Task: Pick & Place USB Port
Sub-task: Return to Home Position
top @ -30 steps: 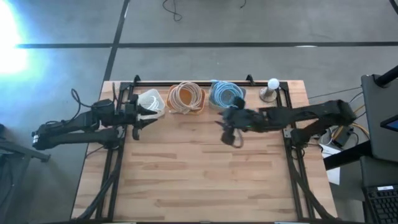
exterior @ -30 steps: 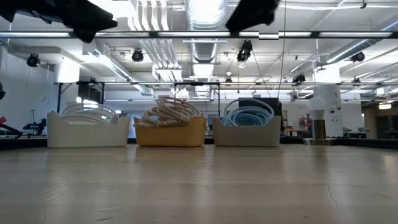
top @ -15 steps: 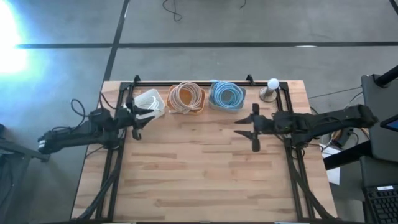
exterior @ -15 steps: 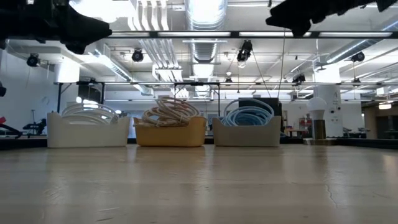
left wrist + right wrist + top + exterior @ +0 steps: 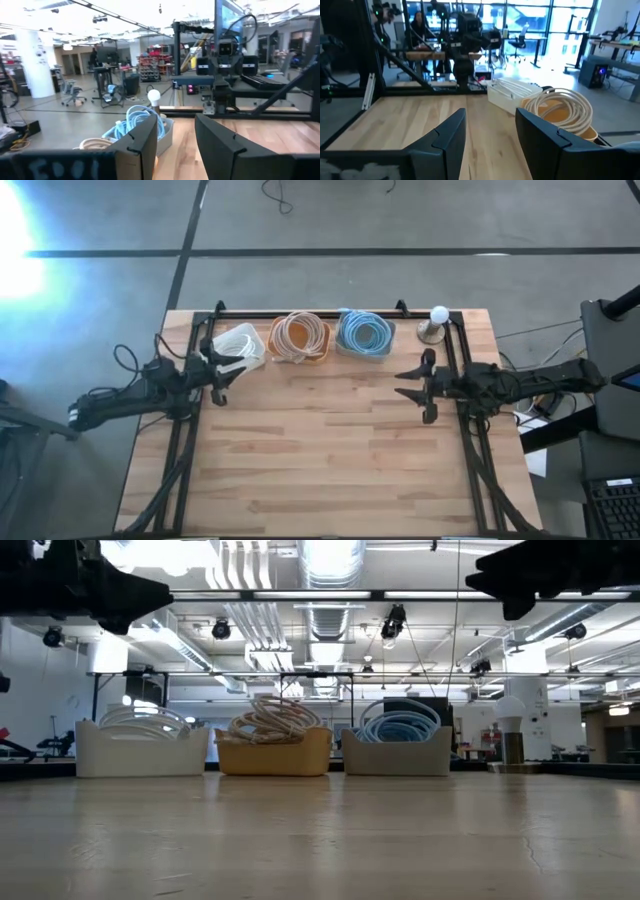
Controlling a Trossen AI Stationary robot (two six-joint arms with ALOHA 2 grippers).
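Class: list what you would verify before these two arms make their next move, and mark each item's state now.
1. The left gripper is open and empty: ok.
2. The right gripper is open and empty: ok.
3. The white coiled cable sits in the white plastic bin: ok.
4. The cream coiled cable sits in the yellow plastic bin: ok, piled above the rim.
5. The blue coiled cable sits in the grey plastic bin: ok.
6. No cable lies loose on the wooden table: ok.

On the table (image 5: 330,460), far edge — left bin (image 5: 140,755), middle bin (image 5: 275,755), right bin (image 5: 398,755); coiled cables (image 5: 299,332) inside each.
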